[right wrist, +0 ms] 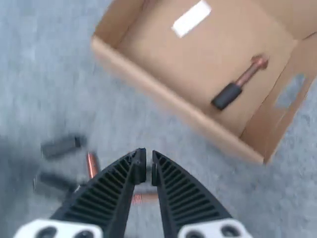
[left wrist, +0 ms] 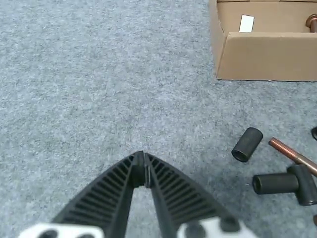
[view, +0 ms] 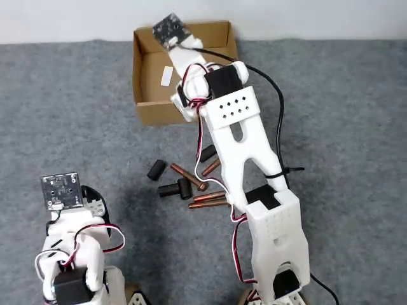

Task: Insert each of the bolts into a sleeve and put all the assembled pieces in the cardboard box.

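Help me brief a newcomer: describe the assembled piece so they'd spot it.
Find the cardboard box at the grey mat's far edge. The assembled piece lies inside: a copper bolt in a black sleeve. It alone is boxed; other bolts and sleeves lie scattered outside.

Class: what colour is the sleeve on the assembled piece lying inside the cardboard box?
Black; the sleeve shows best in the right wrist view.

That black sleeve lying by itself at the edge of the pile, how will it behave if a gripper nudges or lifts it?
The black sleeve lies on its side, a short cylinder, so a sideways nudge would probably roll it, though the carpet should stop it soon. Its open end looks hollow, so likely light.
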Available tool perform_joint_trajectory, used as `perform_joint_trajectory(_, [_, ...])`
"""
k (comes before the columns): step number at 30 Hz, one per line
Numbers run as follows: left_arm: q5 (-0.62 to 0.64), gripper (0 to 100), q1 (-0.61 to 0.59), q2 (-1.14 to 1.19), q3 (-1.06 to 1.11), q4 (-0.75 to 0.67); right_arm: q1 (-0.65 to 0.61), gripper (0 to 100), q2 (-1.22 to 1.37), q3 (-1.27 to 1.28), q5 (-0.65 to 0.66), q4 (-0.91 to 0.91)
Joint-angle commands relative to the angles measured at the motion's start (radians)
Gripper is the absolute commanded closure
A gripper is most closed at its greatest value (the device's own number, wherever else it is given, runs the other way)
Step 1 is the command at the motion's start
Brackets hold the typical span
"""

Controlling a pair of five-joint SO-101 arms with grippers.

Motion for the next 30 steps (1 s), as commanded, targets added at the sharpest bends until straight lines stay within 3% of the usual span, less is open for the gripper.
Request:
perform_joint_trajectory(1, [-0.005,100,-0.005,-0.005,-0.005,-0.005,-0.010,99.0,-0.076,-0.074,0.126,0.107])
perform_joint_trajectory(6, [-0.011,100,-0.017,-0.005,-0.005,-0.005,-0.010,98.7,-0.076,-0.060,0.157,0.128])
perform_joint_trajectory(16, [-0.012,100,-0.325,-0.005,0.077,-0.005,-0.142,95.4,-0.202,0.354,0.322,0.128])
perform_joint_trajectory(26, [-0.101,100,-0.382,-0.005,0.111,-0.006,-0.285,76.3,-0.225,0.519,0.471,0.128])
perform_joint_trajectory(30, [-0.101,100,-0.382,-0.005,0.111,-0.006,-0.318,75.3,-0.222,0.578,0.551,0.125])
